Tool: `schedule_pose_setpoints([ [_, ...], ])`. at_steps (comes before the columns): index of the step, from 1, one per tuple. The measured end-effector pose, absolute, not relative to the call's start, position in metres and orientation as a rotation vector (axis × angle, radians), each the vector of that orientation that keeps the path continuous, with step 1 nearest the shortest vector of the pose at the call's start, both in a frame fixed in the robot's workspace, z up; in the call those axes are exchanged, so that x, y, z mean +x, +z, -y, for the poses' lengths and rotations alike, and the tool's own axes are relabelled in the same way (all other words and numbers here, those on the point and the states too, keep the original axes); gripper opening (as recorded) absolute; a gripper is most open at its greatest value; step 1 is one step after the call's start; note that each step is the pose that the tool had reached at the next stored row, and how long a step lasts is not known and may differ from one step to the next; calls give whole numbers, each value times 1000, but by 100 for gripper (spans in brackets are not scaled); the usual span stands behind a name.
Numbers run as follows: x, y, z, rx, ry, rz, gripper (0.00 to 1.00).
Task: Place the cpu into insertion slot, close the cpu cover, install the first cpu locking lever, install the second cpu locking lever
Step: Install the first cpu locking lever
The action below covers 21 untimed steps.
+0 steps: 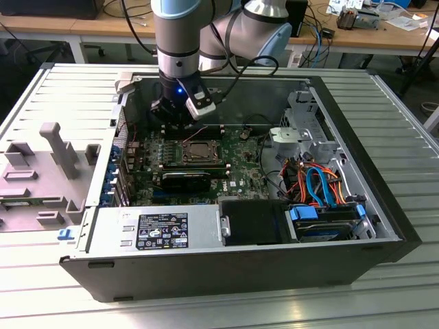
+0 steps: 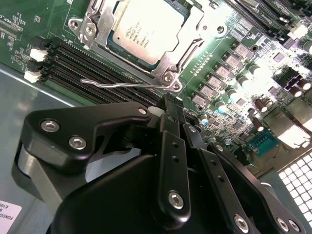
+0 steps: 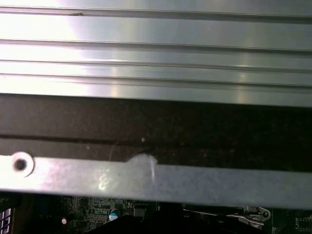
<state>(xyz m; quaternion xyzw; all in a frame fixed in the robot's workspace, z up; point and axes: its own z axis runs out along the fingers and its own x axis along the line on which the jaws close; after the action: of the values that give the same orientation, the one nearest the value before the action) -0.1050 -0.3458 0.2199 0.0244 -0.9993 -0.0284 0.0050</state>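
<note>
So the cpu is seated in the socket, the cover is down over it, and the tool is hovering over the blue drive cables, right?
Not the cables. In the exterior view the tool is at the motherboard beside the cpu, far from the blue drive cables. The second wrist view shows the cpu cover down over the seated chip.

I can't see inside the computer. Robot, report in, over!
Gripper closed, tips by the locking lever. Cpu seated in insertion slot, cpu cover down around it. Lever wire looks unhooked. Nothing blocking.

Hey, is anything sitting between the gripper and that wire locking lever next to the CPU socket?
Nothing visible blocks it. In the second wrist view the gripper sits right at the wire locking lever, with black memory slots beside it. The cpu already lies under the cpu cover.
</note>
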Motion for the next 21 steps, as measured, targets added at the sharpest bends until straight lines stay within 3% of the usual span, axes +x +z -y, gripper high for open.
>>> schedule_pose_setpoints([
  [21,-100,214,346,77,-87,3130,11],
])
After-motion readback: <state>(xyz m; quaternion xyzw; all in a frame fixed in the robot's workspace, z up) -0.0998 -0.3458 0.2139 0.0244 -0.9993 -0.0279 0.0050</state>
